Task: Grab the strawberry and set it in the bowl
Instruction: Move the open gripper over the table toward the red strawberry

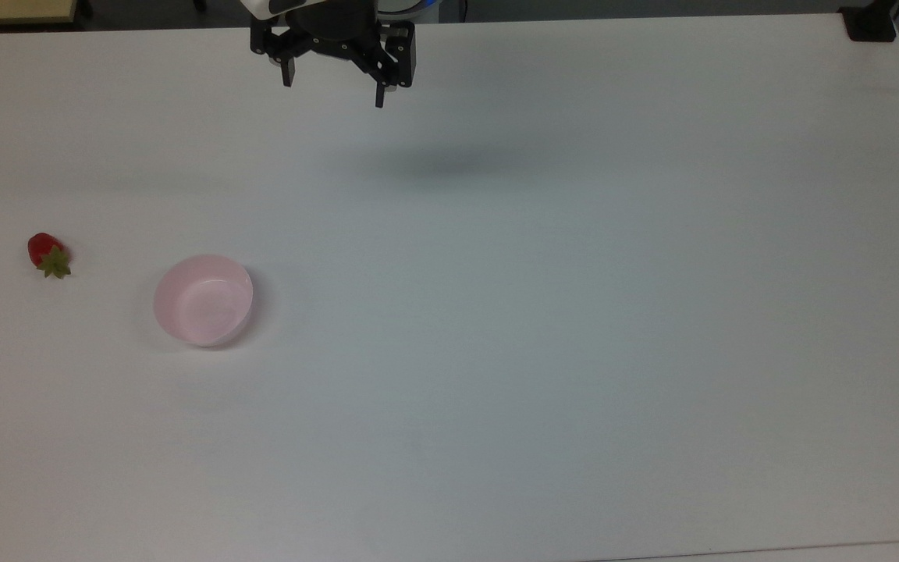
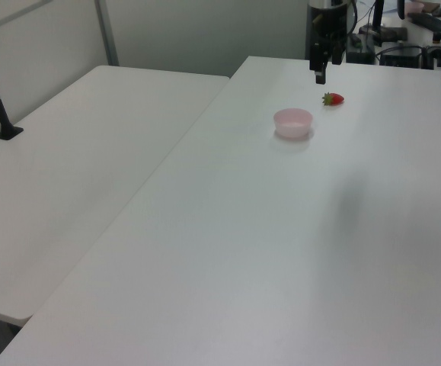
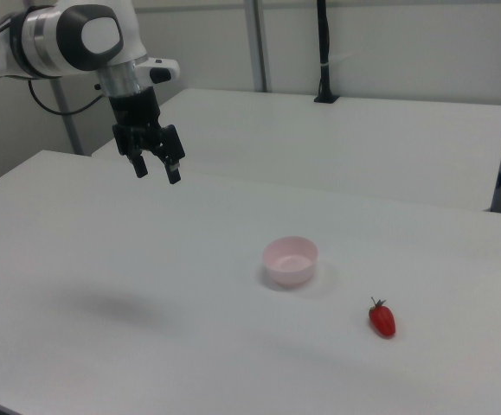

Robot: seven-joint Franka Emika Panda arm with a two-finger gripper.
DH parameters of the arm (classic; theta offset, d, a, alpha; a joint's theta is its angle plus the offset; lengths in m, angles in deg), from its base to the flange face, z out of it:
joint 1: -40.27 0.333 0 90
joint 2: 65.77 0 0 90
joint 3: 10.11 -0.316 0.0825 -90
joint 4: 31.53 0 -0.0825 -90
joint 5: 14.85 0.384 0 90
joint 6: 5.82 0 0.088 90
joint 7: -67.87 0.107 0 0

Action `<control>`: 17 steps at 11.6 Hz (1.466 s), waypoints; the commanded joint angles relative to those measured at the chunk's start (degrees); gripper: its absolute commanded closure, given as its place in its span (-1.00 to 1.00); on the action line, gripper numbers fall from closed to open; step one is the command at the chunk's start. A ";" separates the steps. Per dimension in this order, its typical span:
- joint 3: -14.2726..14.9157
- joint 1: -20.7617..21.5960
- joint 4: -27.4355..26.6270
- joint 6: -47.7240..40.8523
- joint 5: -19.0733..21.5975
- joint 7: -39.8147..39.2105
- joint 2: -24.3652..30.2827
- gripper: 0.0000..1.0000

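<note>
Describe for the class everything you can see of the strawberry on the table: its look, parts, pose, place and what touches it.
The strawberry is small, glossy and red, longish in shape, with a green leafy cap at one end. It lies on its side on the white table, and nothing else touches it. It sits apart from the pink bowl, to the bowl's left in the top view. It looks whole.

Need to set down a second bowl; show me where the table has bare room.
Most of the table is bare: everything on the top view's right of the bowl. The only tight spot is between the bowl and the strawberry. The open tool hangs over the far edge.
</note>
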State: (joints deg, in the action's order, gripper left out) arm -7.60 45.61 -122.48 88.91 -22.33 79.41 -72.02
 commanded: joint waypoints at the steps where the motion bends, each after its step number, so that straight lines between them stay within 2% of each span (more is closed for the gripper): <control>1: 0.74 0.46 -0.82 -0.96 0.19 -0.63 1.42 -1.00; 11: 1.01 -0.15 -0.73 -0.61 0.19 -0.81 1.33 -1.00; 15: 1.01 -3.66 0.32 -0.43 0.36 -5.55 0.45 -1.00; 17: 1.01 -6.90 0.85 2.45 0.63 -9.05 -0.16 -1.00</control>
State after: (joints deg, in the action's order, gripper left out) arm -6.86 41.39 -122.31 88.93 -22.33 74.58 -72.04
